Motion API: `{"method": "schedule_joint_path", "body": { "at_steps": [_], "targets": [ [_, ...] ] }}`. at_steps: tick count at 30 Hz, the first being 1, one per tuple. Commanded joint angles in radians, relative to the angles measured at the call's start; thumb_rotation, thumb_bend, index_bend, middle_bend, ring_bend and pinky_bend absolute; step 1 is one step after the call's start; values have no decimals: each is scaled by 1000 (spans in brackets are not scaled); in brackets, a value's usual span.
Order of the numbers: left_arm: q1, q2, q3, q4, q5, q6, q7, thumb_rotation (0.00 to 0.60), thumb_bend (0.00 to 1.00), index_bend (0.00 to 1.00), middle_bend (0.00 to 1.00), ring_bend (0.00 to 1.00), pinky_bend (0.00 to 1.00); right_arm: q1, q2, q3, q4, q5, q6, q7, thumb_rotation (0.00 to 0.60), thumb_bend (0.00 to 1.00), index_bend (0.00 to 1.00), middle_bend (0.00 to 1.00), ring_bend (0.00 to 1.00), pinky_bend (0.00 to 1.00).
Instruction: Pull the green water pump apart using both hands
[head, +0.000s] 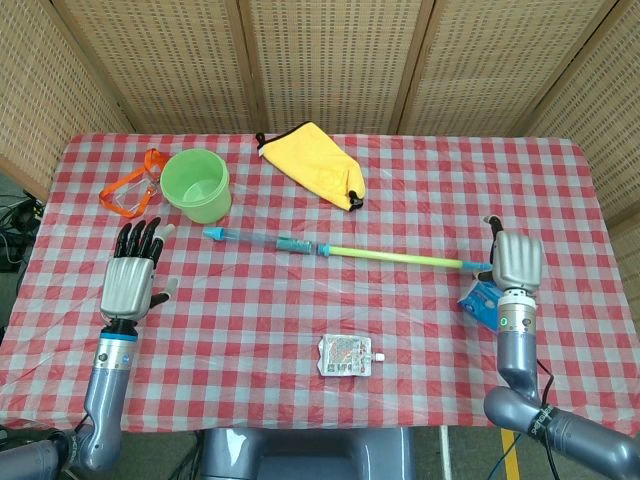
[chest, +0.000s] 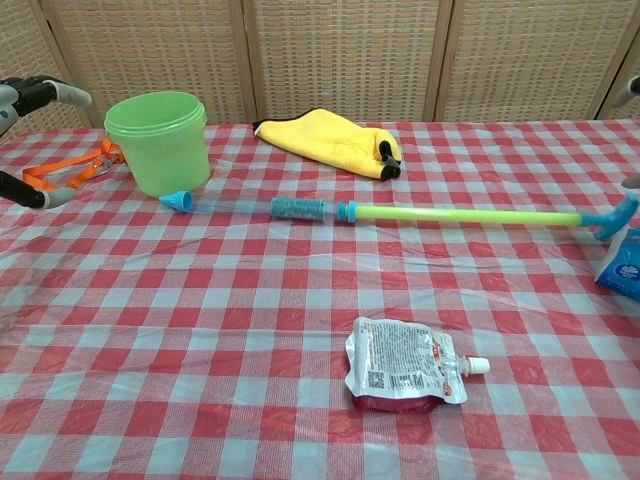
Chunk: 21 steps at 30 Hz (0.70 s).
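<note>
The green water pump (head: 330, 250) lies flat on the checked table (head: 300, 310), drawn out long. Its clear barrel with a blue tip (chest: 180, 201) points left, and its green rod (chest: 470, 214) runs right to a blue handle (chest: 612, 218). My left hand (head: 130, 282) hovers open well left of the tip, with its fingers (chest: 50, 92) spread and touching nothing. My right hand (head: 518, 262) is just right of the handle. Only its fingertips (chest: 630, 182) show at the chest view's edge, apart and above the handle.
A green bucket (head: 196, 184) and orange-strapped goggles (head: 128, 190) stand at the back left. A yellow cloth (head: 315, 165) lies at the back centre, a drink pouch (head: 345, 356) near the front edge, and a blue packet (chest: 622, 262) beside my right hand.
</note>
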Motion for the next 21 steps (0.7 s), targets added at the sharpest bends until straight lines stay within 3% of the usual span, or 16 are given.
{"method": "schedule_joint_path", "body": {
  "at_steps": [1, 6, 10, 14, 21],
  "targets": [
    [6, 9, 2, -14, 6, 6, 0, 600, 264, 111, 0, 0, 0, -5, 25, -3, -34, 31, -10, -27, 600, 98, 29, 330, 383, 406],
    [24, 32, 8, -53, 17, 22, -12, 600, 264, 76, 0, 0, 0, -21, 43, -8, -66, 7, 2, 7, 600, 94, 20, 134, 151, 249],
    [58, 71, 35, -101, 34, 39, -37, 600, 262, 16, 0, 0, 0, -61, 66, -38, -101, -114, 29, 116, 600, 94, 21, 31, 27, 123],
    [112, 150, 92, -175, 55, 50, -68, 600, 199, 0, 0, 0, 0, -124, 84, -118, -84, -345, 102, 284, 600, 94, 22, 0, 0, 8],
    [200, 259, 204, -209, 143, 94, -92, 600, 114, 0, 0, 0, 0, -231, 82, -256, 51, -639, 283, 437, 600, 92, 0, 0, 0, 0]
  ]
}}
